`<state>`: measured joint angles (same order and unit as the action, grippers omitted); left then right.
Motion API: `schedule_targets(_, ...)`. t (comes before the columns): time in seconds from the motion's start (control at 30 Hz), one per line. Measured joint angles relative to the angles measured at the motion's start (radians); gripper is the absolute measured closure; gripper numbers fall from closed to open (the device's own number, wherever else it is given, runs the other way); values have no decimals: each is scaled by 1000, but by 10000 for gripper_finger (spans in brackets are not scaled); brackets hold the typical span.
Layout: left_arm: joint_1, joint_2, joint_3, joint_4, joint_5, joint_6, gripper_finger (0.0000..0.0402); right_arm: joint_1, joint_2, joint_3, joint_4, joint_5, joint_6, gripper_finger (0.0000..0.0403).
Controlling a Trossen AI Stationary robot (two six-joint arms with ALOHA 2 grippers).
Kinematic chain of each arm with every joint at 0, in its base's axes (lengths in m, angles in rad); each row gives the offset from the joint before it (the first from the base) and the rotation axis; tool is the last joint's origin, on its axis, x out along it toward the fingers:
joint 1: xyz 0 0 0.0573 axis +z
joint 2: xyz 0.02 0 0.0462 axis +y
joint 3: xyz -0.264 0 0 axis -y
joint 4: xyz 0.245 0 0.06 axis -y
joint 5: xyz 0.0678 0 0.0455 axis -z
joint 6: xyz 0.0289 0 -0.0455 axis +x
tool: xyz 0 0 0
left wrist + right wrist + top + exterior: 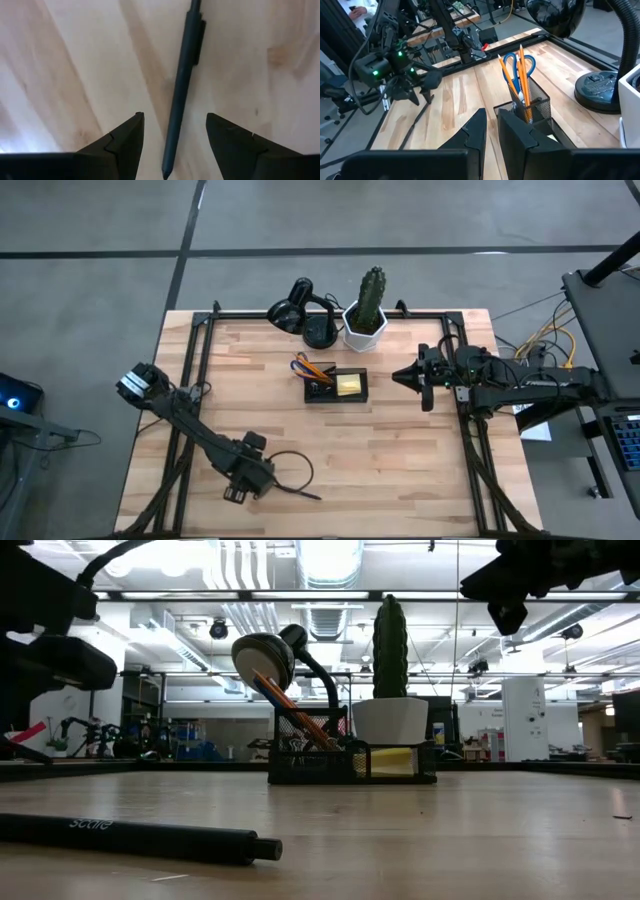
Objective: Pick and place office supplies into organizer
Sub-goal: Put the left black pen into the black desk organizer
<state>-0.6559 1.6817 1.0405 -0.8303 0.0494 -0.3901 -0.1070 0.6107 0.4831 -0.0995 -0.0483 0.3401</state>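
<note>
A thin dark pen point(182, 75) lies flat on the wooden table near its front edge, also seen in the low view point(130, 837) and the high view point(303, 493). My left gripper point(175, 116) points down over it, open, one finger on each side of the pen's tip end without touching. The black organizer point(337, 386) stands mid-table with orange pencils and blue-handled scissors point(520, 70) upright in one compartment and a yellow sticky-note pad point(349, 384) in the other. My right gripper point(400, 377) hovers to the right of the organizer, shut and holding nothing.
A black desk lamp point(300, 310) and a white pot with a cactus point(366, 325) stand behind the organizer at the far edge. A black frame rail point(190, 370) runs along the table's sides. A cable loop point(295, 465) hangs off my left arm.
</note>
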Motion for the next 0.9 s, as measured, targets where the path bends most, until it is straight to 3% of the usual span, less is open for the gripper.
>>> schedule_targets(0.23,-5,0,-1,104,-49,5,204,0,1,0,-1,0,0,364)
schedule_targets(0.73,-16,0,-34,119,-43,13,204,0,2,-1,0,19,-3,364)
schedule_targets(0.9,-19,6,-35,123,-87,7,204,0,2,-1,0,26,-15,364)
